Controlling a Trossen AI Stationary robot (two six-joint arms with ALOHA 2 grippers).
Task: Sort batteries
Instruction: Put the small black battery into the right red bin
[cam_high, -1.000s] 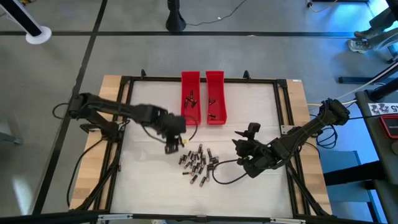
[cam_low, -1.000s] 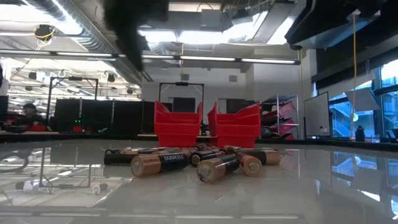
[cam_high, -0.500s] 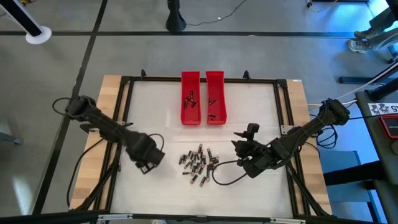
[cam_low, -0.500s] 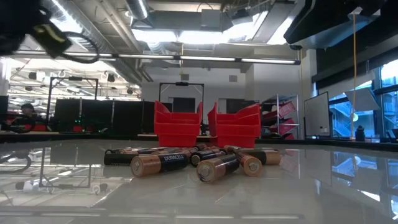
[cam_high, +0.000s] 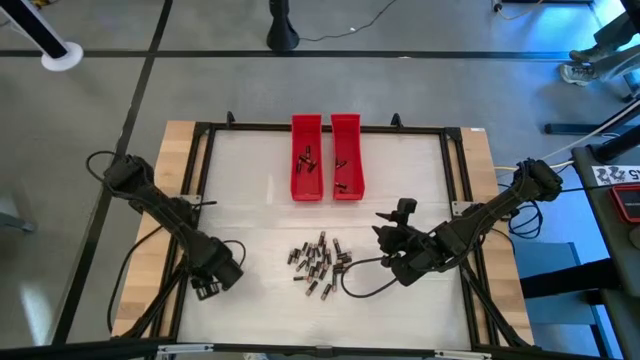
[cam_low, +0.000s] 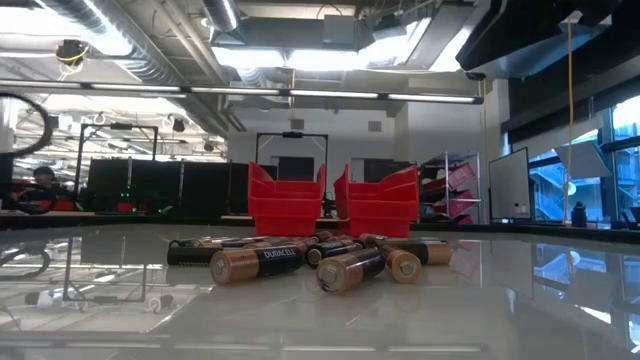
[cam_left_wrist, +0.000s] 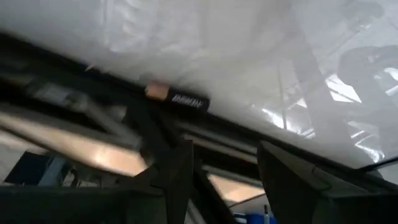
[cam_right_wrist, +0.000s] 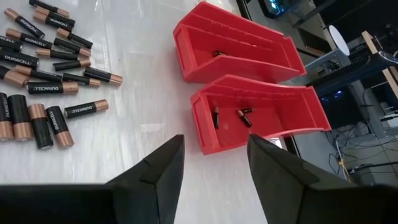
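1. Batteries lie loose at mid-table, at nine o'clock from the right claw, which hangs empty, fingers apart.
2. Left claw, also apart and empty, sits farther off at the table's left edge, beside one stray battery.
3. Their long axes mostly run toward the red trays at twelve o'clock; black bodies, copper ends.

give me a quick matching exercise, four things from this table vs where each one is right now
Things:
1. left end effector
2. right end effector
3. loose pile of batteries
4. two red trays

Places:
A. far middle of the table, side by side
B. near left edge of the table, empty
C. middle of the table, nearer the front
D. right of the pile, aimed toward the trays

Pairs: 1-B, 2-D, 3-C, 4-A
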